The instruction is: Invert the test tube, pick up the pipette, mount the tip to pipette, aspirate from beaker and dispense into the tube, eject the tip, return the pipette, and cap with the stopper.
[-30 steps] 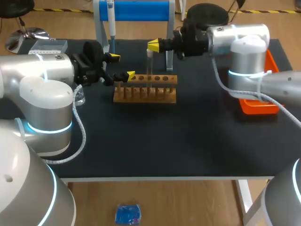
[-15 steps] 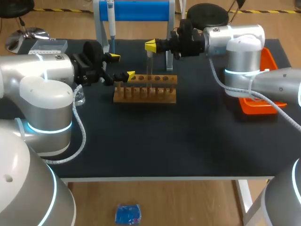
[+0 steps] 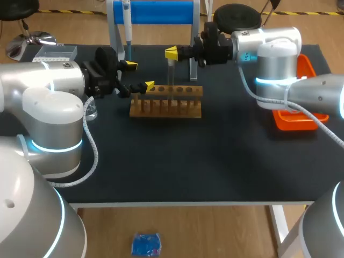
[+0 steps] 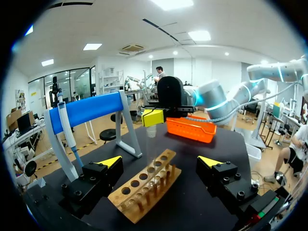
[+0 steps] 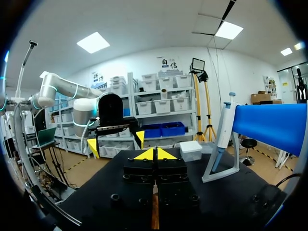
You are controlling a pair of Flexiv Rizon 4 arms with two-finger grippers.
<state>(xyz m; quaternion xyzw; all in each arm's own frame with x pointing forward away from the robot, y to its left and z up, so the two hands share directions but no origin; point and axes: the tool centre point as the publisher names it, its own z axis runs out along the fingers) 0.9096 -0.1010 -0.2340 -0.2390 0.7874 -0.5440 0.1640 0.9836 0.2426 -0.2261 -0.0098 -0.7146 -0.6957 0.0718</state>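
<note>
My right gripper (image 3: pixel 172 52) is shut on the top of a clear test tube (image 3: pixel 171 75), which hangs upright over the wooden rack (image 3: pixel 166 102) with its lower end at the rack's holes. In the left wrist view the same tube (image 4: pixel 151 131) shows just under the right gripper's yellow tips. My left gripper (image 3: pixel 140 75) stands open at the rack's left end, with the rack (image 4: pixel 144 185) lying between and ahead of its fingers (image 4: pixel 110 161), untouched. The pipette (image 3: pixel 127 21) hangs on the blue stand (image 3: pixel 153 12) behind the rack. In the right wrist view the fingers (image 5: pixel 154 154) are pressed together and hide the tube.
An orange tray (image 3: pixel 298 115) sits at the right edge under my right arm. A tip box (image 3: pixel 55 52) stands at the far left corner. A small clear vessel (image 3: pixel 91 110) sits beside my left arm. The near half of the black table (image 3: pixel 188 161) is bare.
My right gripper has shifted slightly left with the tube, and the right arm has swung in closer behind it. The left arm has stayed still.
</note>
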